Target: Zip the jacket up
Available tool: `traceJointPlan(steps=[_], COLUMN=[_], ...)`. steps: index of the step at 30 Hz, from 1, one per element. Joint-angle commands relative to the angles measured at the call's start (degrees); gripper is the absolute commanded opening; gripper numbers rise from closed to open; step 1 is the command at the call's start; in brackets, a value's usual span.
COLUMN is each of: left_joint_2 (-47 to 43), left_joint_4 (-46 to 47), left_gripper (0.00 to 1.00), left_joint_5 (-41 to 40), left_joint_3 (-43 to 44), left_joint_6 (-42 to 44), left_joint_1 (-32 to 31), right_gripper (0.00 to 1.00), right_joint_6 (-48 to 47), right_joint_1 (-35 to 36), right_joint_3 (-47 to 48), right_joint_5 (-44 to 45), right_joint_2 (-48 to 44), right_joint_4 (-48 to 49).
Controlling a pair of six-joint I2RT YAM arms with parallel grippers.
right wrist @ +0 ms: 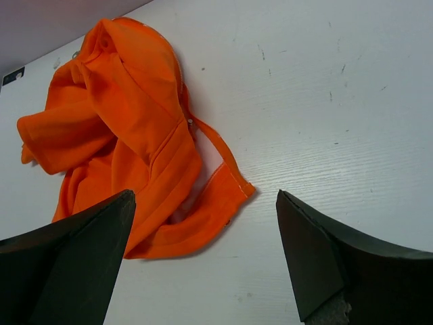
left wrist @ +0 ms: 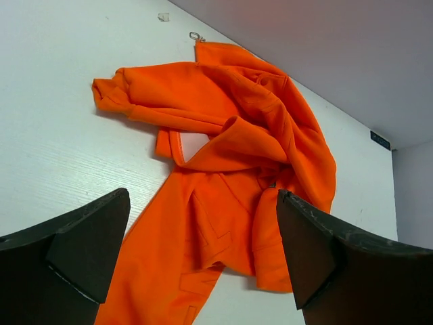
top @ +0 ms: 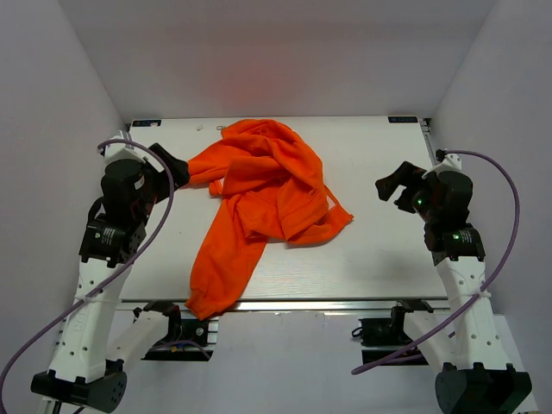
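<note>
Clock directions are read from the overhead view, with 12 o'clock at the far wall.

The table [top: 379, 259] carries one item. Bare surface lies from 1 to 5 o'clock. Walls close in at 9, 12 and 3 o'clock, so wide sweeps have little room.

The jacket [top: 263, 185] lies crumpled, from the table centre out toward 11 o'clock. It is soft fabric, folded over itself. Expect it to be light and limp: it will drape, bunch and drag rather than hold shape. The front opening cannot be traced in this heap, so spreading must come first.

One sleeve [top: 220, 267] runs toward 7 o'clock and hangs over the near edge. It could pull the garment off if tugged that way.

The left gripper [top: 168, 164] hovers at 9 o'clock, just beside the jacket, jaws spread wide and empty. The right gripper [top: 392, 191] hovers at 3 o'clock, well apart from the cloth, also wide and empty.

Suggested hold: the free hem corner [right wrist: 226, 196] at 4 o'clock, a single layer lying flat.

A small metal piece [left wrist: 195, 36], probably the zipper pull, shows at the fabric's 12 o'clock edge. It is too small to confirm.
</note>
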Motion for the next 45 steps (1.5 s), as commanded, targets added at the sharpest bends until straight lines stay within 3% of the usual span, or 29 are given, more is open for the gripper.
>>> traceJointPlan(steps=[1, 5, 13, 20, 25, 33, 45], left_joint_2=[0.79, 6.24, 26.77, 45.58, 58.00, 73.72, 86.22], left_joint_4=[-0.53, 0.44, 6.94, 11.51, 10.02, 10.19, 17.32], left_gripper=[0.98, 0.98, 0.98, 0.98, 0.98, 0.98, 0.98], left_joint_5=[1.06, 4.22, 12.75, 22.14, 23.73, 27.41, 32.53], left_joint_3=[0.57, 3.03, 11.01, 20.23, 30.09, 45.10, 54.18], left_joint_6=[0.56, 0.73, 1.17, 1.61, 2.57, 2.05, -4.63], left_joint_1=[0.04, 0.04, 0.04, -0.57, -2.86, -5.15, -5.94], right_gripper=[0.89, 0.89, 0.89, 0.89, 0.89, 0.89, 0.89], right_joint_6=[-2.12, -2.22, -0.72, 2.71, 5.34, 6.57, 17.38], right_joint_1=[-0.20, -0.12, -0.12, -0.12, -0.20, 3.91, 16.22], right_joint_3=[0.76, -0.56, 0.14, -3.19, -8.99, -13.04, -16.99], right_joint_5=[-2.02, -1.76, 4.04, -4.29, -11.60, -4.06, 9.66], right_joint_2=[-0.79, -1.94, -1.24, 1.48, 4.74, 10.27, 17.92], right_joint_4=[0.51, 1.22, -2.47, -1.51, 0.42, 1.21, 11.75])
